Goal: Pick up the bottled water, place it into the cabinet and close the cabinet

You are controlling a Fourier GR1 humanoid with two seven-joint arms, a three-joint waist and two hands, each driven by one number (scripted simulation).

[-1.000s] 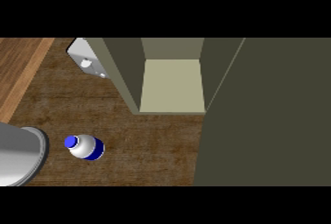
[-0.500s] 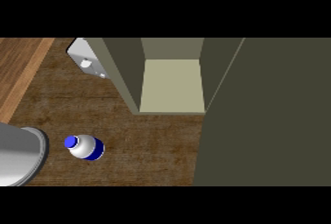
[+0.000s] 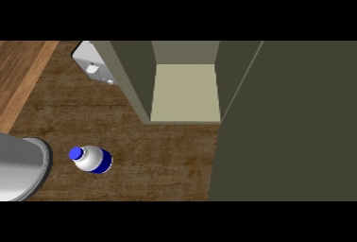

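One bottle (image 3: 91, 159) stands near the surface's (image 3: 160, 160) left edge, probably light, stiff, slick; grip its body; no hand shows

Bottled water (image 3: 91, 159) white with blue cap and band; cabinet (image 3: 185, 90) olive, cream inside; counter (image 3: 125, 137) brown woodgrain
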